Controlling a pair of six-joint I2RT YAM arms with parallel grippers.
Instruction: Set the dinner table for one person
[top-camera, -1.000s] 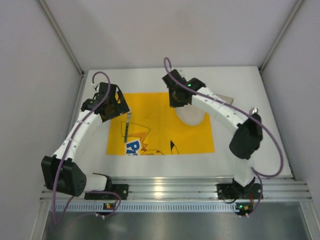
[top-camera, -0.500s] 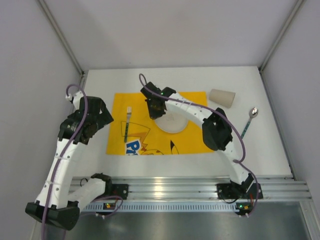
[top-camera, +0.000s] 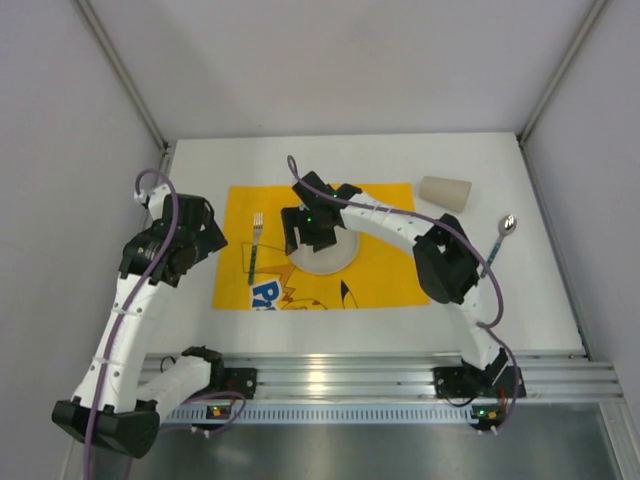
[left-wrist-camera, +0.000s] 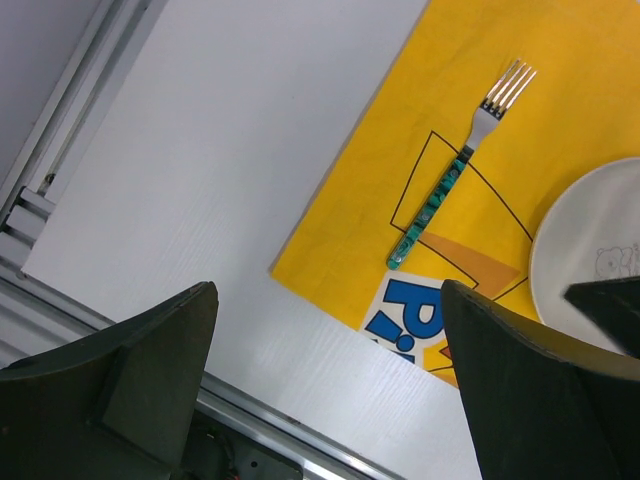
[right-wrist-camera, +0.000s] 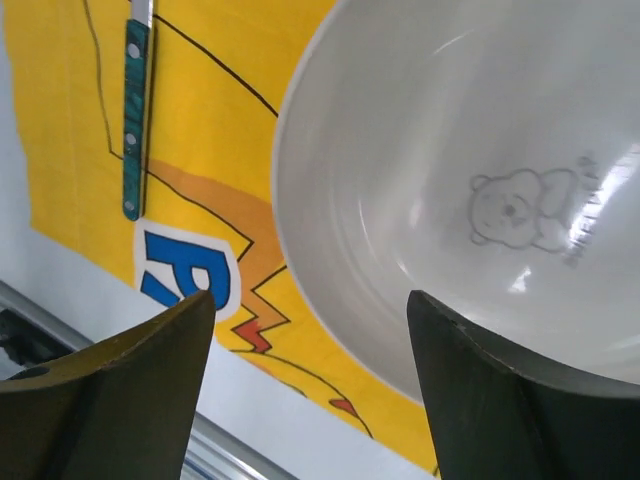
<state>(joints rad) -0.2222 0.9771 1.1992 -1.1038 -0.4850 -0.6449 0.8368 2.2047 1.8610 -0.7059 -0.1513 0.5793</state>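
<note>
The dinner table (top-camera: 500, 290) is a large white surface with a yellow cartoon-print mat (top-camera: 390, 275) at its middle. A white plate (top-camera: 335, 258) with a bear drawing (right-wrist-camera: 470, 200) lies flat on the mat. My right gripper (top-camera: 308, 235) hovers over the plate's left edge, open, with nothing between its fingers (right-wrist-camera: 310, 296). A fork with a green handle (top-camera: 254, 245) lies on the mat left of the plate (left-wrist-camera: 460, 170). My left gripper (top-camera: 200, 240) hangs open above the table left of the mat, empty (left-wrist-camera: 328, 290).
A beige cup (top-camera: 445, 192) lies on its side on the table beyond the mat's far right corner. A spoon (top-camera: 497, 245) with a dark handle rests right of the mat, beside the right arm's elbow. The metal rail (top-camera: 330, 375) runs along the near edge.
The right gripper carried the plate from the mat's far right toward its middle, then opened and let it go. The left arm pulled back off the mat to the left.
</note>
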